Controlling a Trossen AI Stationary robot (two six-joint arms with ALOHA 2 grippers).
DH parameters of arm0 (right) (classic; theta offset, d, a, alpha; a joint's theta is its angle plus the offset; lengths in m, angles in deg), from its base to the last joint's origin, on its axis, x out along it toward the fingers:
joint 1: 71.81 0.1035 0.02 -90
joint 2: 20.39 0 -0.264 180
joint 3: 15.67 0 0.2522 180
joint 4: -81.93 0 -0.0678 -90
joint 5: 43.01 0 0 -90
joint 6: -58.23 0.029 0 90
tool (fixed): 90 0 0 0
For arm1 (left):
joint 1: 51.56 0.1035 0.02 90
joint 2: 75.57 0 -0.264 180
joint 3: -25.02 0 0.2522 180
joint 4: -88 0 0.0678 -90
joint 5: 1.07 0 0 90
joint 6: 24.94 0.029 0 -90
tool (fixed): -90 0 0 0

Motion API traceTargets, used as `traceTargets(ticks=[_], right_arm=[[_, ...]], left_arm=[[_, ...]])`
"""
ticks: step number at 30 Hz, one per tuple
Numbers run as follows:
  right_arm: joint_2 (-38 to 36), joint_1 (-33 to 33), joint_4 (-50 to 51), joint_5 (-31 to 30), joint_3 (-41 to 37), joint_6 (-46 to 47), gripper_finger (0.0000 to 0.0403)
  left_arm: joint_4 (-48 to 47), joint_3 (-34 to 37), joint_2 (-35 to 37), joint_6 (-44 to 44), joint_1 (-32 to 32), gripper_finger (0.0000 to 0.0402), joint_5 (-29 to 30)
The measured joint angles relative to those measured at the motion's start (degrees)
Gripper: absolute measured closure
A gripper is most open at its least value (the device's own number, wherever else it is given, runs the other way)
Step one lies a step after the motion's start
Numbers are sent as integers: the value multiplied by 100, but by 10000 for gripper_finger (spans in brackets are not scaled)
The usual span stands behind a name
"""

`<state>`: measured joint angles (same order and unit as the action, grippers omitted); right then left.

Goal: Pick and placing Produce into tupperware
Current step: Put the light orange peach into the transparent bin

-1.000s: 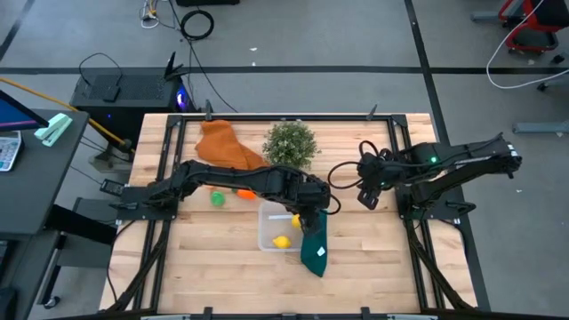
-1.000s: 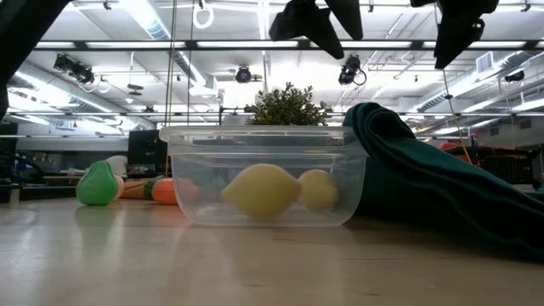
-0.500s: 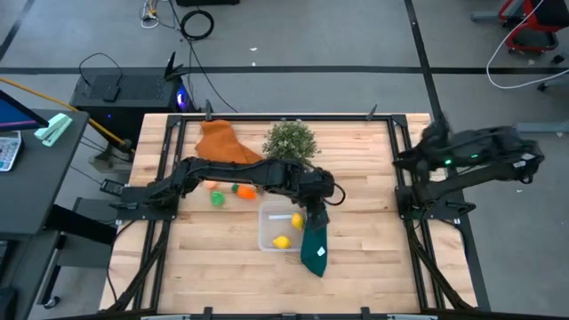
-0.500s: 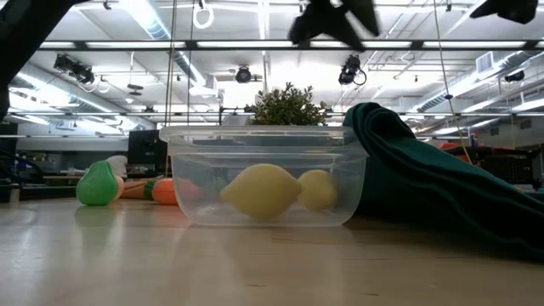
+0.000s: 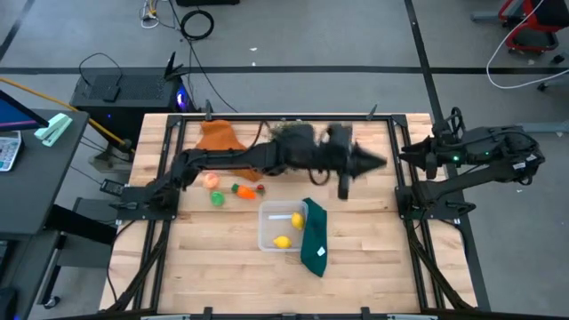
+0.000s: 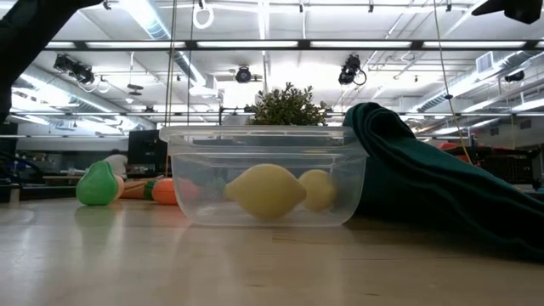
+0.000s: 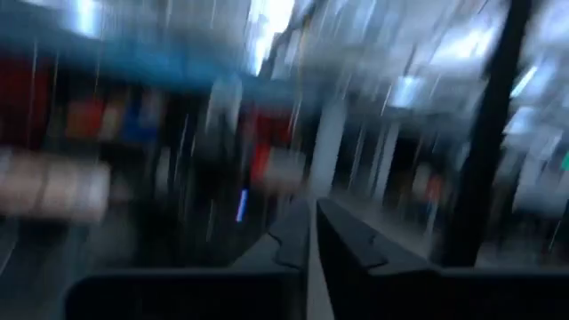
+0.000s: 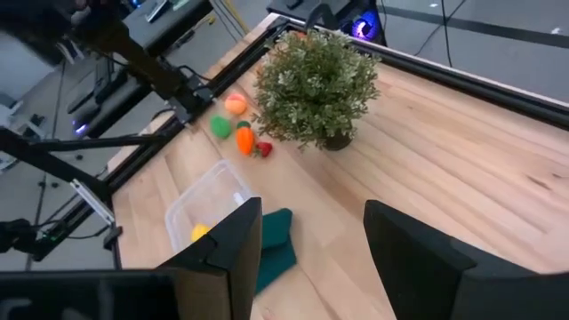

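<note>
Looking straight down, you are seeing the pale, plank-grained wooden table (image 5: pixel 213 258) carrying everything. The left arm is stretching long and blurred across the back of the table, its left gripper (image 5: pixel 363 161) reaching out past the bushy green potted plant (image 8: pixel 313 86); in its own wrist view the two dark fingers (image 7: pixel 338 244) are lying nearly pressed together with only a thin slit between them, clenched on nothing you can make out. The right arm is sitting folded off the table's right edge, and the right gripper (image 8: pixel 311 258) is hanging released, its two broad dark fingers (image 8: pixel 227 253) spread wide apart and touching nothing.

A crumpled orange cloth (image 5: pixel 216 139) is lying at the back left. A soft, folded dark green cloth (image 5: pixel 313 238) is resting against the right side of the clear, shallow rectangular plastic tupperware (image 5: pixel 268 238), which is sitting near the table's middle. Two smooth yellow lemons (image 6: pixel 265 191) are lying inside the tupperware, one larger in front in the low view. Left of it, on bare wood, a pink peach (image 5: pixel 212 180), a green pear-shaped fruit (image 5: pixel 217 198), an orange carrot (image 5: pixel 244 190) and a small red piece (image 8: pixel 263 149) are clustering close together.
</note>
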<state>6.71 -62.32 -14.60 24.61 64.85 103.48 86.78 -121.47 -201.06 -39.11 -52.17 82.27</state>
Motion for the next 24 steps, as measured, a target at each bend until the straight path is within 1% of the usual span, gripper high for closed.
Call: traceTargets(ticks=[2,5,7,10,13,15,18,20,24], right_arm=[[22,0,14,-14,0,3,238],[38,0,25,-25,-1,17,238],[32,0,44,-31,0,70,238],[36,0,56,-47,-2,125,238],[35,1,60,-67,-2,174,238],[34,2,64,-67,-2,215,238],[36,2,78,-67,-2,225,238],[36,2,93,-81,-2,280,238],[34,2,115,-132,-2,347,238]], left_arm=[[1069,0,67,-131,104,392,-170],[2359,-13,119,-407,257,394,-330],[2781,-9,150,-387,336,384,-496],[2974,2,250,164,383,376,-449],[3079,2,479,709,376,382,-58],[3491,-6,615,881,361,393,167],[4548,-11,672,669,377,395,188],[5261,24,654,412,434,389,137],[6251,565,669,93,585,380,43]])
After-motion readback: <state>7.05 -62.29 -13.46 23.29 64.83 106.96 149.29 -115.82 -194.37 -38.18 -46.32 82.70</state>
